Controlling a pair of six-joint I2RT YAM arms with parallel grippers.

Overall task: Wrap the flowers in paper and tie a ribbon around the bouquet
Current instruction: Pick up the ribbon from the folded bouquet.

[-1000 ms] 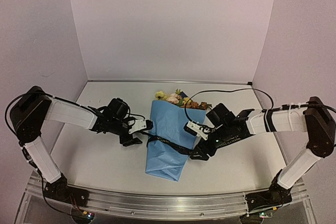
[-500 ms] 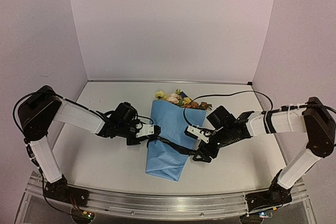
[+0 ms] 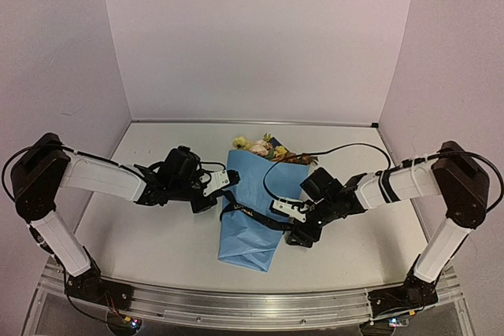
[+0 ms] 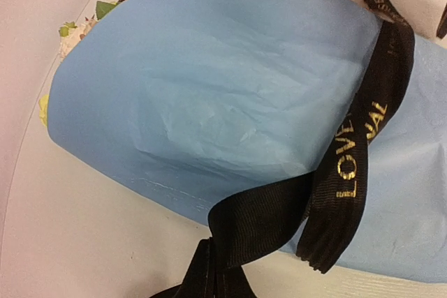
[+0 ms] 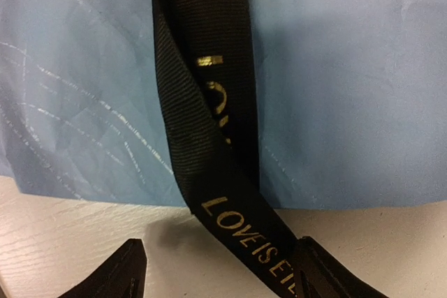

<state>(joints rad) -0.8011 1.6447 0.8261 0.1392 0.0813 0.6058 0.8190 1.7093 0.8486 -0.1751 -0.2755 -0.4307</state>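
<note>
Crosswise over the blue paper bouquet (image 3: 250, 214) runs the black lettered ribbon (image 4: 353, 162): left hand (image 3: 224, 188) pinches its left end, wide-open right hand (image 5: 220, 256) straddles the right.

Top cam high at near side, looks down; 2 wrist cams close-up (both share ribbon (image 4: 349, 158) on paper (image 4: 209, 88)).

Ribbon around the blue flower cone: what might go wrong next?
1. The right gripper stands open with the ribbon close against one finger; closing could miss it.
2. The left gripper pinches the ribbon's other end; a hard pull might crumple the thin blue paper or drag the bouquet sideways.
</note>
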